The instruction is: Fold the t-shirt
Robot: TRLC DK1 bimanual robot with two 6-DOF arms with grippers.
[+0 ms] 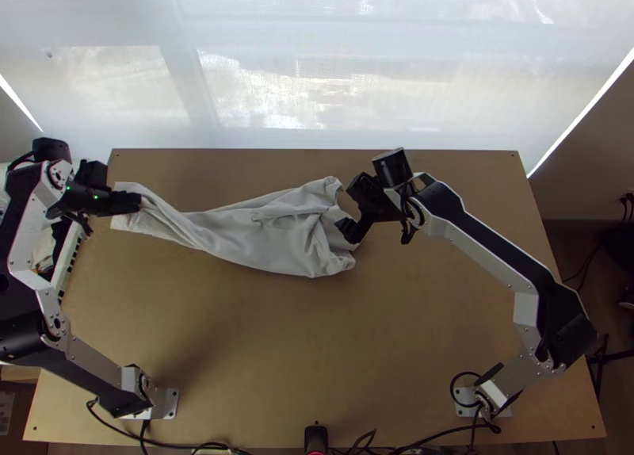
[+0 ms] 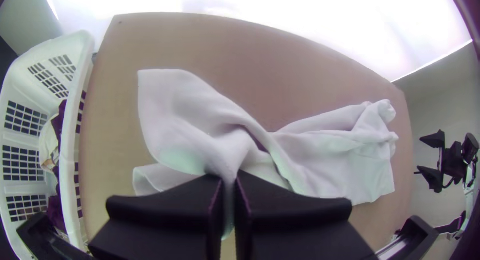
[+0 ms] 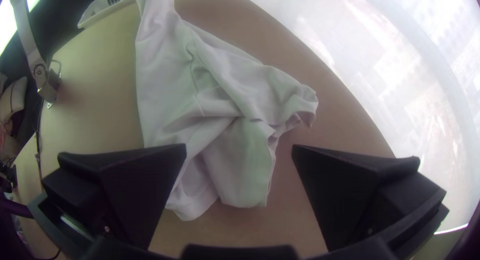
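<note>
The shirt [image 1: 273,233] lies bunched and twisted across the far part of the surface [image 1: 261,360], from near its left edge to about the middle. The left tool [image 2: 229,182] is pressed together on a fold near one end, loose cloth fanning out past the grip; that hold probably serves to anchor or lift this end so the twist can be worked out. The right tool [image 3: 239,149] is spread wide over the other, crumpled end, pinching nothing, which looks suited to taking up a hem or sleeve there. With one at each end, the pair seem placed to stretch the shirt flat before a neat fold. The basket [image 2: 74,140] stands just beside the surface's left edge, likely to keep other clothes [image 2: 48,147] within reach.
</note>
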